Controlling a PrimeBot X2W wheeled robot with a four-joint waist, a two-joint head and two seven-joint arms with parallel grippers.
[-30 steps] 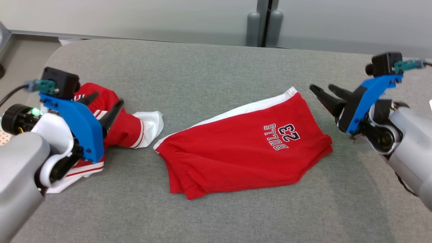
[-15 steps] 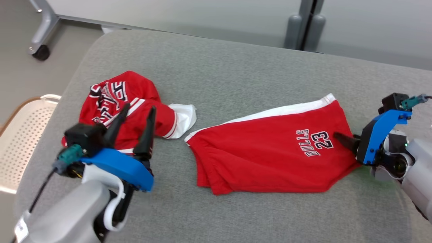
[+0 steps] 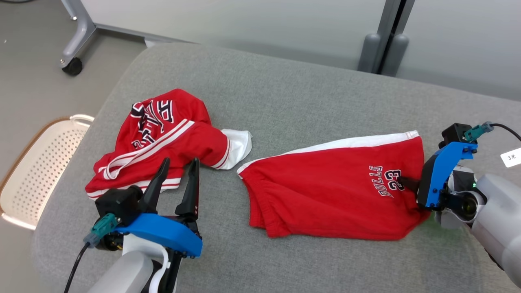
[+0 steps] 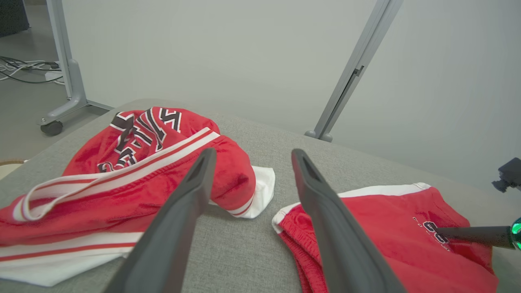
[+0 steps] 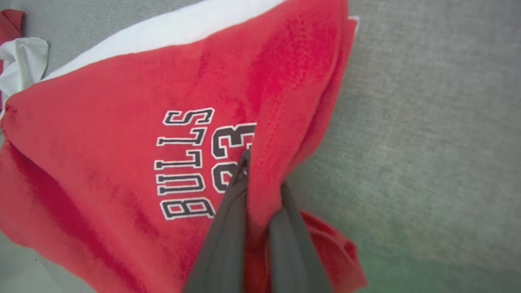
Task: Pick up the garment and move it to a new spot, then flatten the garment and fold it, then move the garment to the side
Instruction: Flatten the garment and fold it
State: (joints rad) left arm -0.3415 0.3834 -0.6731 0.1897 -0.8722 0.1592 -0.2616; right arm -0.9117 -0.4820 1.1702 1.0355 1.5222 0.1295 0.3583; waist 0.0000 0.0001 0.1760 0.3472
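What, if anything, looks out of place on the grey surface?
The red jersey lies crumpled in a heap at the left, beside the flatter red shorts, whose right edge is bunched where the right gripper pinches it.

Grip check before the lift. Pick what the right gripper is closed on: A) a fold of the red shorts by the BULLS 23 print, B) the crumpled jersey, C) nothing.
A: the right gripper pinches a raised fold of the red shorts beside the print.
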